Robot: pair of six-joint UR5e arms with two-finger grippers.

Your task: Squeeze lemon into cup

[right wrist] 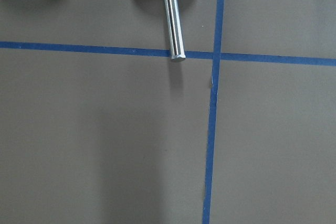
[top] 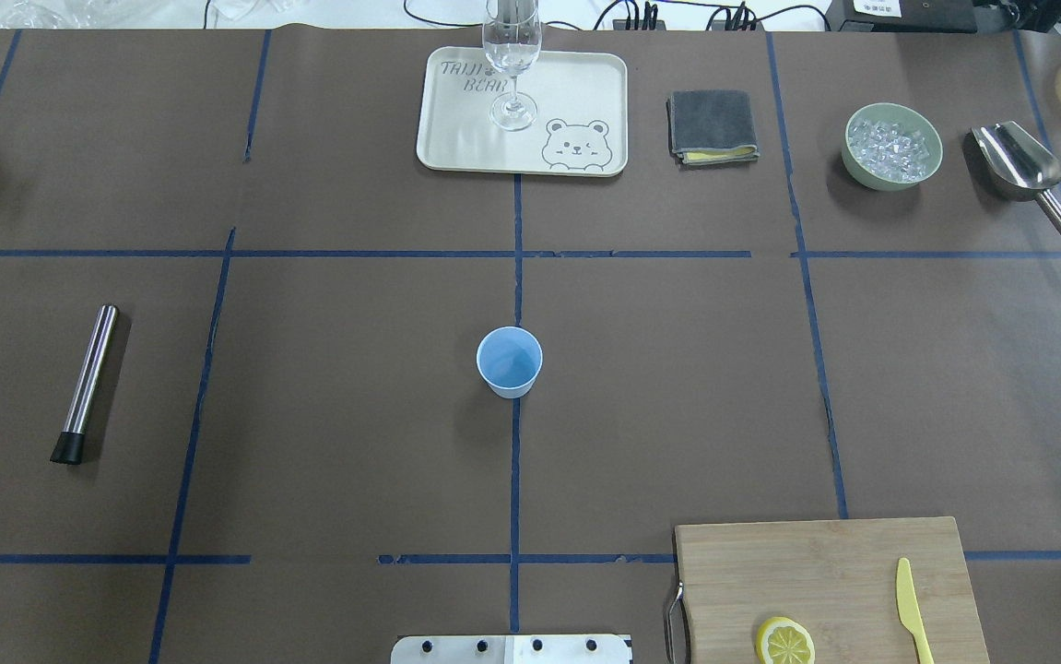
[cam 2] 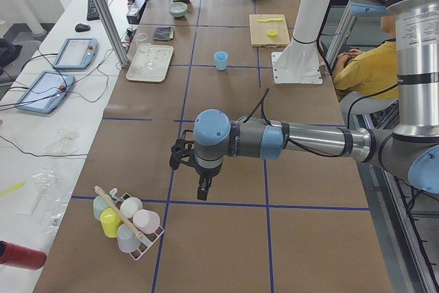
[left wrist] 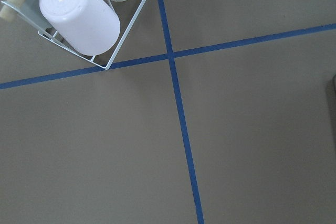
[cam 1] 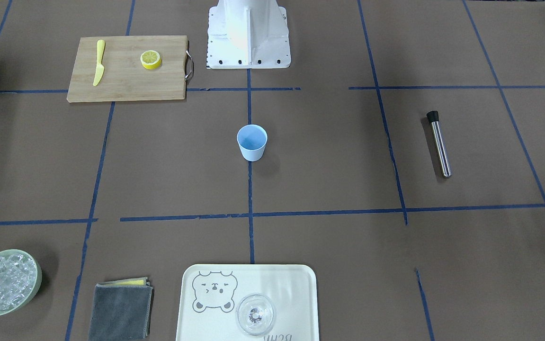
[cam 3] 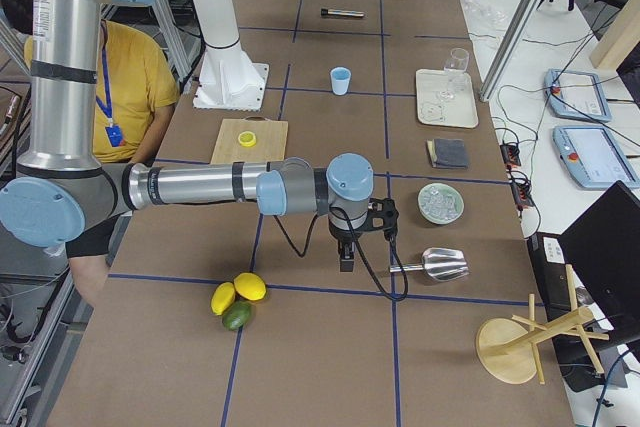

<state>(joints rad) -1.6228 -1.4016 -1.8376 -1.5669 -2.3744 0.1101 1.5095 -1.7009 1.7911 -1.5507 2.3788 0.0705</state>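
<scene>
The lemon (cam 1: 151,59) lies cut face up on a wooden cutting board (cam 1: 125,90), on the robot's right near its base; it also shows low in the overhead view as the lemon (top: 784,641). The light blue cup (cam 1: 252,142) stands upright and empty at the table's middle, and is seen from above as the cup (top: 510,361). Both grippers are far from them. My left gripper (cam 2: 204,190) hangs over the left end of the table, my right gripper (cam 3: 347,259) over the right end. Both are wide open.
A yellow knife (cam 1: 99,62) lies on the board. A steel muddler (cam 1: 439,143), a tray (cam 1: 296,279) with a clear glass (cam 1: 254,315), a grey cloth (cam 1: 120,310) and a bowl of ice (cam 1: 2,282) surround the cup. A cup rack (cam 2: 130,221) and a scoop (cam 3: 432,265) lie near the grippers.
</scene>
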